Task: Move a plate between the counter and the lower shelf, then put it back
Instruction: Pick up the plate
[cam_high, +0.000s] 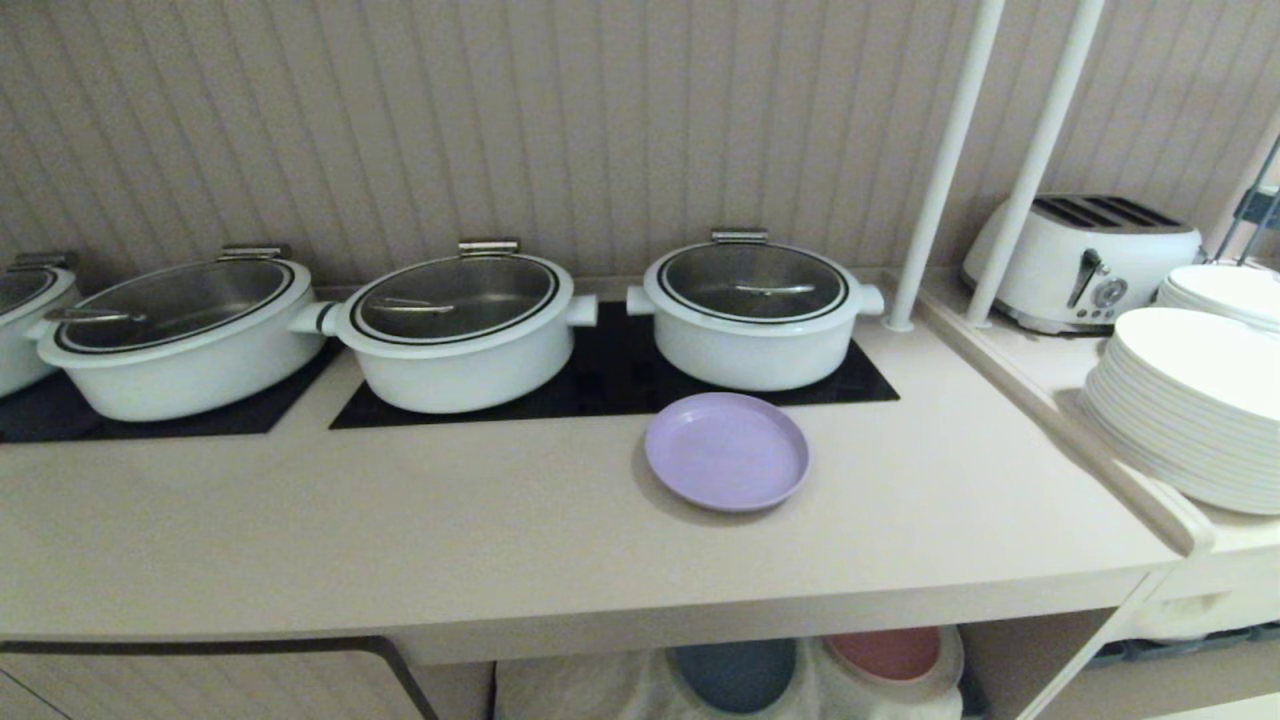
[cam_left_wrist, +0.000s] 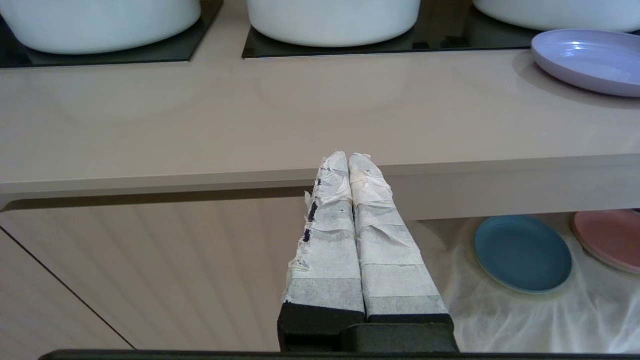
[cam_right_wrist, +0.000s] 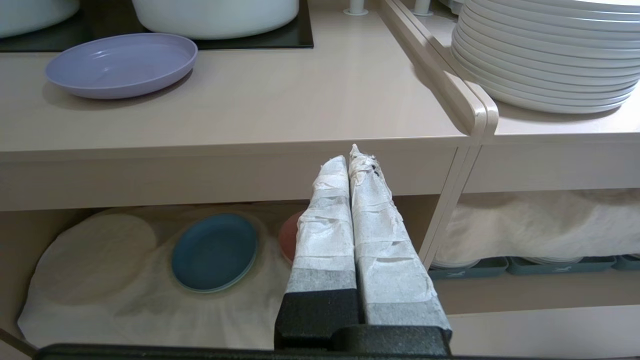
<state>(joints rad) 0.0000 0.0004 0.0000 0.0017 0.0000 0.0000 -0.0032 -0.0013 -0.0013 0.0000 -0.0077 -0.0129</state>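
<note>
Plate (cam_high: 727, 451) sits flat on the bench (cam_high: 500, 540), just in front of the rightmost pot (cam_high: 752, 315) and touching nothing else. Both hands hang low in front of the bench edge, off the head view. Left hand (cam_left_wrist: 349, 159) is closed and empty, fingers pressed together. Right hand (cam_right_wrist: 355, 156) likewise, pinched closed with nothing in it. Neither is near the plate.

Lower shelf (cam_right_wrist: 150, 300) below has a wrinkly cloth over round humps, with a blue plate (cam_right_wrist: 214, 252) and a pink plate (cam_left_wrist: 607, 240) already lying on it.

Risks, as I judge them:
- Plate lies flat with a low rim, so fingers may slide over the rim or push it back into the pot instead of gripping.
- A one-sided rim pinch could let the plate tilt and slip on the way down.
- Bench has a thick front edge; carrying the plate under it could knock plate or arm against that edge.
- Shelf spot is tight: blue and pink plates take up room, and the bare hump (cam_right_wrist: 95, 257) is uneven, so the plate may land tilted or on another plate.
- Plate stack (cam_high: 1190, 405) to the right is close to a wide right-arm swing.
</note>
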